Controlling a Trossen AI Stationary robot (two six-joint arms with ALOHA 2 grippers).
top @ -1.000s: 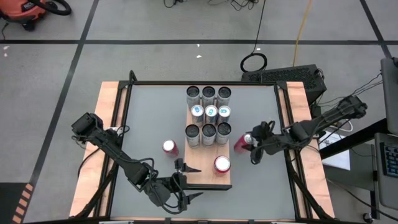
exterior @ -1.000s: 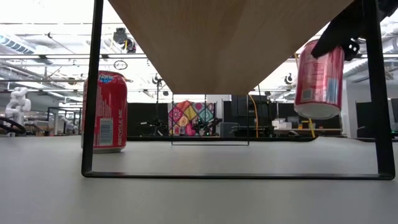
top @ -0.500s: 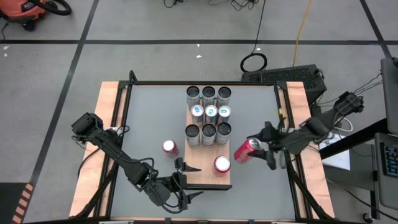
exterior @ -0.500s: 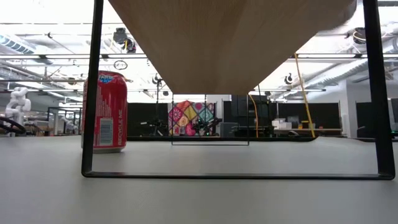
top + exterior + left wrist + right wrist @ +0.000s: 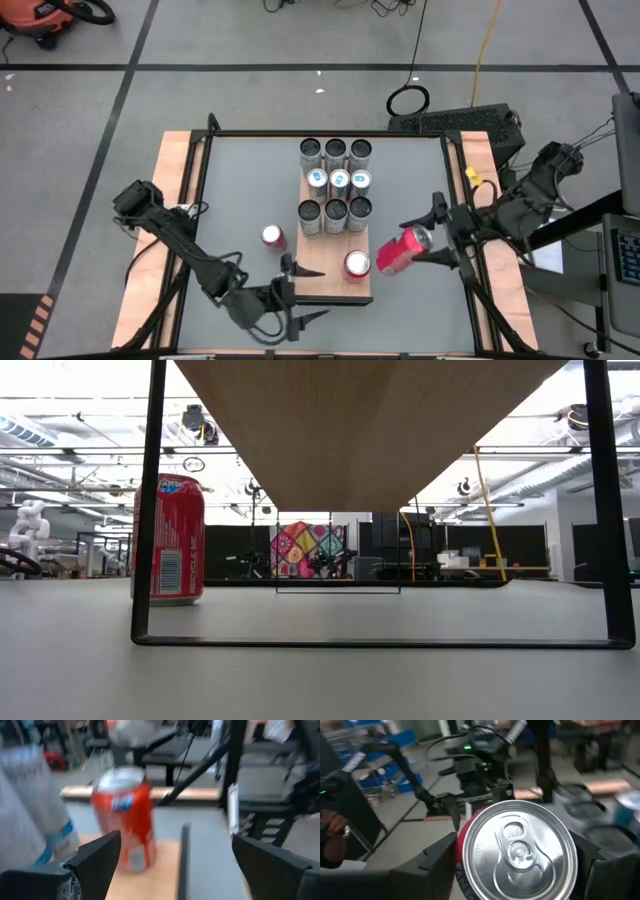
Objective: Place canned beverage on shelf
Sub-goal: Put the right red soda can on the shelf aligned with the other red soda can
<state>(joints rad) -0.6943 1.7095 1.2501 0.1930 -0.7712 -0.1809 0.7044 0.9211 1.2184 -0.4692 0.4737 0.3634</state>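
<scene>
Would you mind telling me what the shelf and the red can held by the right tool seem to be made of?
The shelf looks like light wood or wood-grain laminate, matte, on a thin dark frame that is probably metal; visible grain suggests this. The red can in the right tool looks like aluminium: its bare silver top with a pull tab is shiny, and its side is printed red.

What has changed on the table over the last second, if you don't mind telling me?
The right gripper has raised its already lifted red can higher beside the shelf, tipped it on its side and drawn back rightward. The left gripper, open near the shelf's front edge, and the other cans have stayed put.
</scene>
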